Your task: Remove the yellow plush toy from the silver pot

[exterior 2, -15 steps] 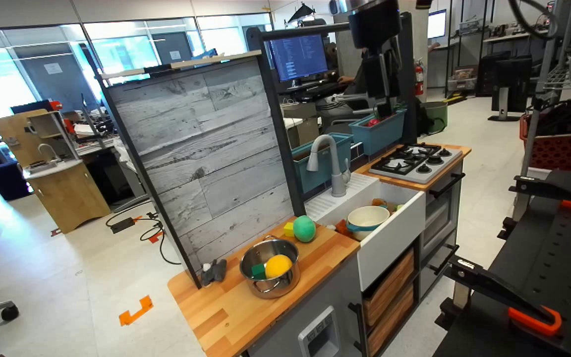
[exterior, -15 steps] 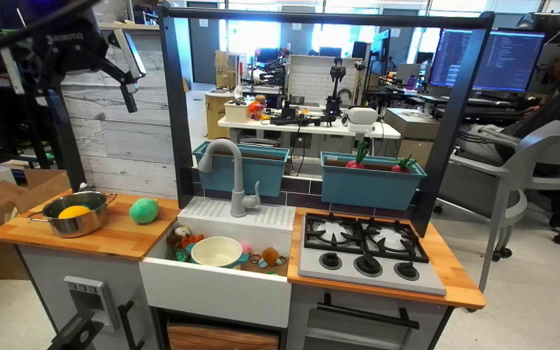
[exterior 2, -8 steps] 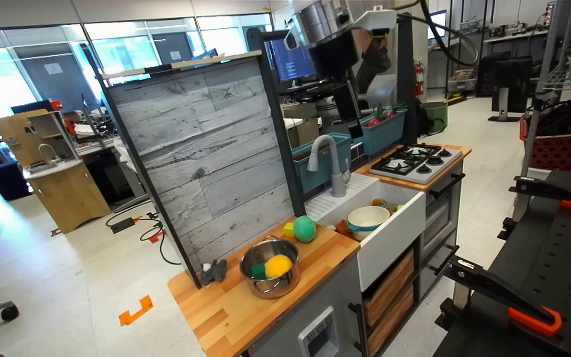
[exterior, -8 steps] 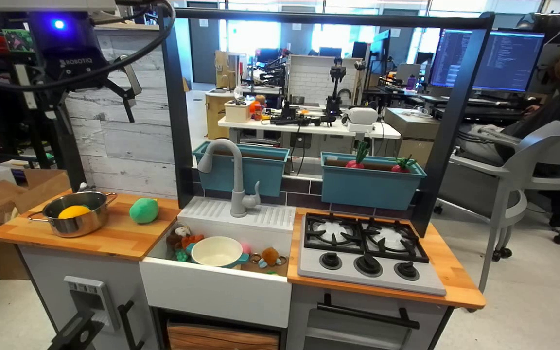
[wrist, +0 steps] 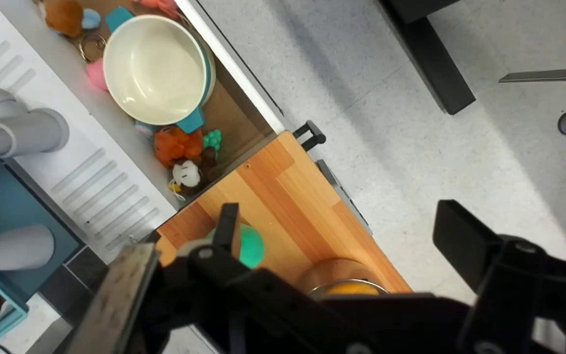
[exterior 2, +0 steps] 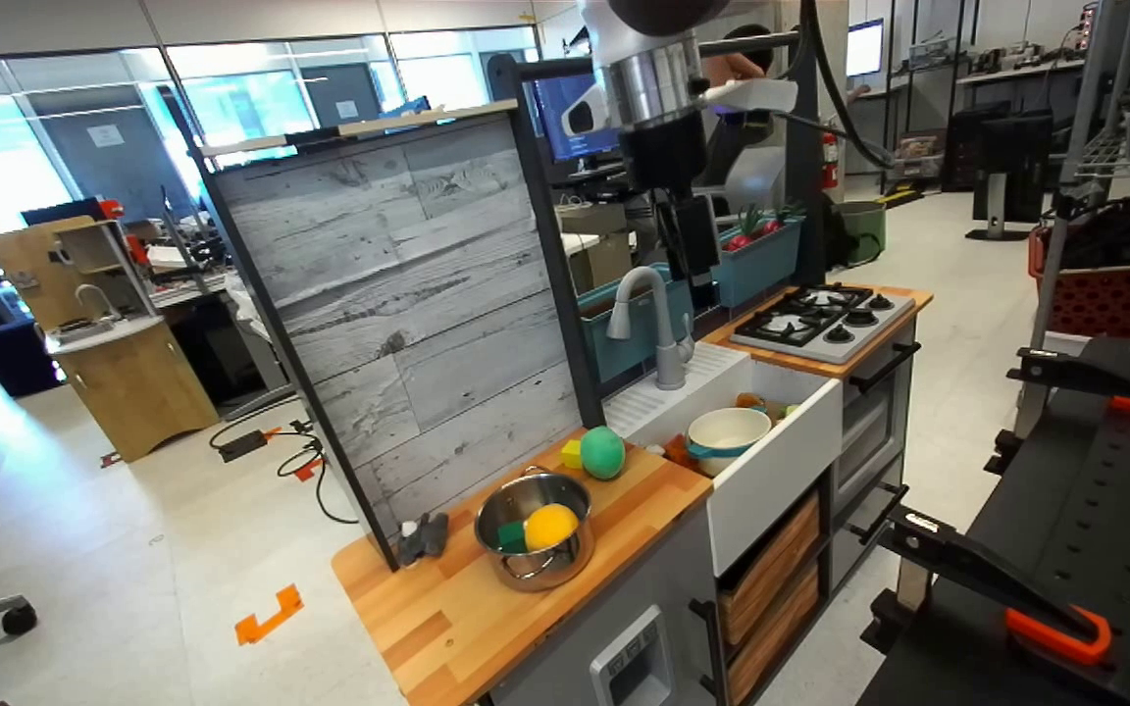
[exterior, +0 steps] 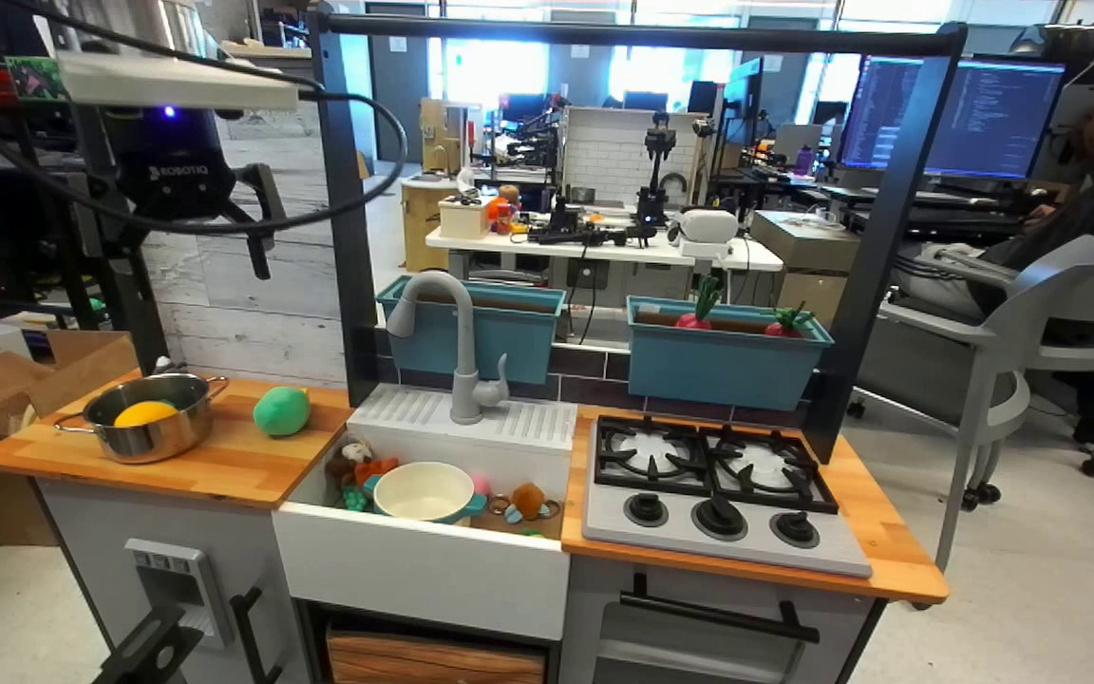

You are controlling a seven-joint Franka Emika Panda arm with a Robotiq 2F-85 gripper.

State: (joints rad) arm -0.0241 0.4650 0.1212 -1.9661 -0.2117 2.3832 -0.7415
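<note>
While the end effector hangs with fingers spread wide, the silver pot stands lower than it. The yellow plush toy lies inside.

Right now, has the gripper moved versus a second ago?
Yes. In an exterior view the gripper is lower and, in the picture, nearer the grey faucet, which has stayed put.

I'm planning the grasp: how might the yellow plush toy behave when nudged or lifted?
Its rounded shape suggests the yellow plush toy could roll if nudged, though the silver pot around it would probably contain it. Its surface looks matte, so it may not be very slippery when lifted.
</note>
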